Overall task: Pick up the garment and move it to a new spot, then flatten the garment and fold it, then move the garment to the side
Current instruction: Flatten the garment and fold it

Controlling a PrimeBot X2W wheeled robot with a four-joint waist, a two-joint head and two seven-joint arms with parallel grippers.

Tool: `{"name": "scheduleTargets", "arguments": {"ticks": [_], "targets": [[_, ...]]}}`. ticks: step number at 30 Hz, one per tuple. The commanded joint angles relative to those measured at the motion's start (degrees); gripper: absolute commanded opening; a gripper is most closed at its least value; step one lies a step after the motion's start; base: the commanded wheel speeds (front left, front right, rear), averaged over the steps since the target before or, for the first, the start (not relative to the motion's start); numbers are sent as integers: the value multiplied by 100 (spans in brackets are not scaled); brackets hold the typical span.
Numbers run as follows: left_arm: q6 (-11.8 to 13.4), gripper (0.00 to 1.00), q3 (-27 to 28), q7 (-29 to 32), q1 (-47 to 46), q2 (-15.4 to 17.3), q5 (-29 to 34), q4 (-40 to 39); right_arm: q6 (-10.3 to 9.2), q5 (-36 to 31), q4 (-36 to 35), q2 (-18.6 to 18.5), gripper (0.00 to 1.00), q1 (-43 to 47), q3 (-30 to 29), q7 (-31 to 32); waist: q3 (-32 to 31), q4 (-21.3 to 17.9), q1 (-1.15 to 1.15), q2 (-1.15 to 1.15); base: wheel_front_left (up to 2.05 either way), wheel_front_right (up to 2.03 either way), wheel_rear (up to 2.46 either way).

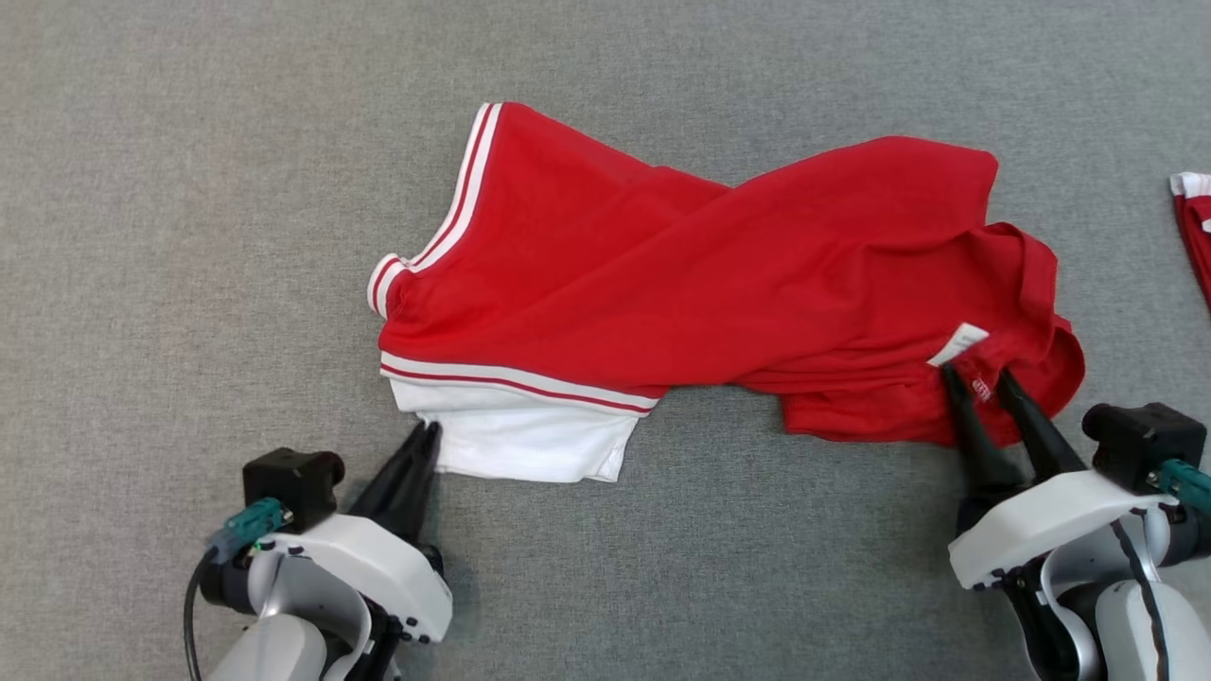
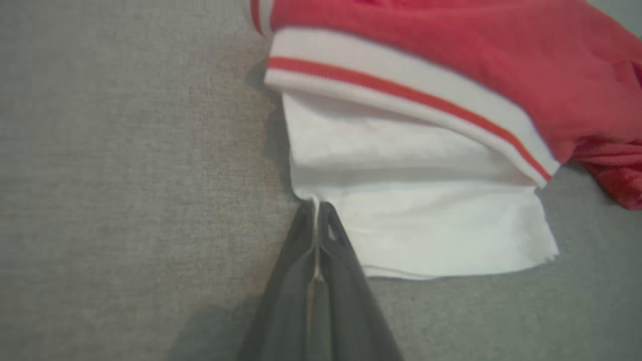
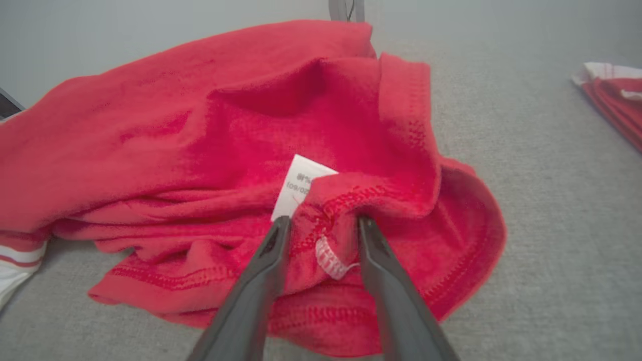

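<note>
On grey carpet [image 1: 189, 189], left gripper [image 2: 317, 205] clamps the garment [image 1: 662, 274] corner; right gripper [image 1: 975, 374], apart, straddles the hem.

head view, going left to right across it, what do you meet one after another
left gripper → white panel of the garment → red body of the garment → right gripper → second red garment at the right edge
</note>
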Motion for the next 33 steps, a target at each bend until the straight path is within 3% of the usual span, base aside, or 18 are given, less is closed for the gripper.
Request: {"name": "scheduleTargets", "arguments": {"ticks": [1, 11, 15, 27, 33], "targets": [[43, 0, 57, -41, -43, 65, 38, 70, 1, 15, 5, -31, 0, -59, -23, -66, 19, 24, 0, 0, 0, 0, 0], [323, 0, 567, -884, -329, 344, 394, -954, 1, 91, -919, -178, 0, -256, -87, -440, -307, -70, 0, 0, 0, 0, 0], [432, 0, 844, -1058, -615, 511, 498, -1603, 0, 168, -1245, -520, 0, -592, -46, -447, -526, -114, 0, 0, 0, 0, 0], [677, 0, 1670, -952, -2465, 979, 771, -2821, 1, 921, -1397, -1014, 0, -2245, 159, -681, -892, -280, 0, 0, 0, 0, 0], [584, 0, 1492, -728, -3438, 1009, 925, -3010, 0, 1201, -1320, -1314, 0, -2871, 344, -734, -1046, -310, 0, 0, 0, 0, 0]]}}
